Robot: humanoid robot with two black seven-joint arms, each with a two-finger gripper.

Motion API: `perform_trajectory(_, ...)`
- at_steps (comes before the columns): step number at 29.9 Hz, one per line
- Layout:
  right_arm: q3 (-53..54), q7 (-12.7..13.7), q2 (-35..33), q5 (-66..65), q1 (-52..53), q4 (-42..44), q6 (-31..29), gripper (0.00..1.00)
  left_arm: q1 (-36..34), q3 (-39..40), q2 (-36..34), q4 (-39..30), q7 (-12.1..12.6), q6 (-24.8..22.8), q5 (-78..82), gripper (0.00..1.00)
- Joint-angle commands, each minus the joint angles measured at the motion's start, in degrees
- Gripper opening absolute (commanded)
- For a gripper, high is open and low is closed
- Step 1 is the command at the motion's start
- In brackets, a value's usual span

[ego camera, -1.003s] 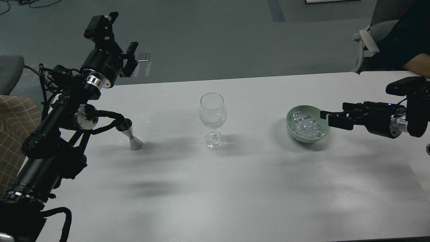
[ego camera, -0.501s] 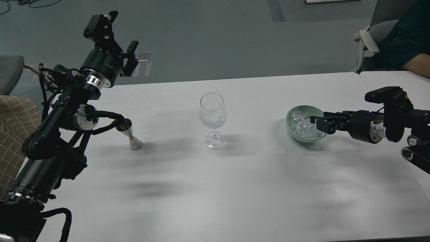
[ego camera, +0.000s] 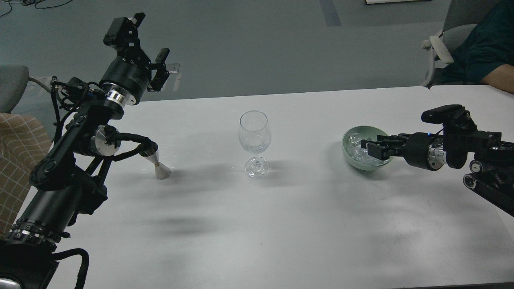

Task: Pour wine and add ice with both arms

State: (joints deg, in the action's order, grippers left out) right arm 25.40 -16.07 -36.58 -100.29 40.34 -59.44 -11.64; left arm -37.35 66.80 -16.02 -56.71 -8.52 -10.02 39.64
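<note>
Right end effector (ego camera: 370, 147), fingers slightly parted, reached over the green bowl (ego camera: 347, 154) of ice (ego camera: 357, 149) right of the wine glass (ego camera: 254, 141) on the counter (ego camera: 281, 224); left end effector (ego camera: 149, 50) hung wide, empty; best to pinch one cube squarely, since glossy ice likely slips.

1. A lab or office-type test room is suggested here, not a home or a bar.
2. A plain white table (ego camera: 281, 224) is set on a wide grey-blue floor (ego camera: 249, 44), pretty bare and institutional.
3. Loose cables (ego camera: 36, 3) are left lying on the floor at the far left.
4. A grey swivel office chair (ego camera: 445, 44) is occupied by a seated person (ego camera: 484, 54) at the far right.
5. Another grey chair (ego camera: 12, 86) is seen at the left edge.
</note>
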Motion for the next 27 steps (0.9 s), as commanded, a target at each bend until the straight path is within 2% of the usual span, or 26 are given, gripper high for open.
perform_trajectory(1, 0.00, 0.07, 0.29, -0.08, 0.09, 0.46, -0.05, 0.58, -0.01, 0.00, 0.11, 0.02, -0.01, 0.00, 0.00, 0.98)
perform_trajectory(14, -1.06, -0.02, 1.51, 0.01, 0.53, 1.60, 0.03, 0.56, -0.10, 0.00, 0.02, 0.02, -0.01, -0.08, 0.00, 0.98)
perform_trajectory(21, -1.23, -0.02, 1.87, 0.01, 0.70, 2.04, -0.05, 0.49, -0.10, 0.17, 0.02, 0.02, -0.09, -0.08, 0.00, 0.98)
perform_trajectory(27, -1.32, -0.02, 1.78, -0.08, 0.79, 2.22, -0.32, 0.48, -0.10, 0.52, 0.02, 0.02, -0.09, -0.08, 0.00, 0.98)
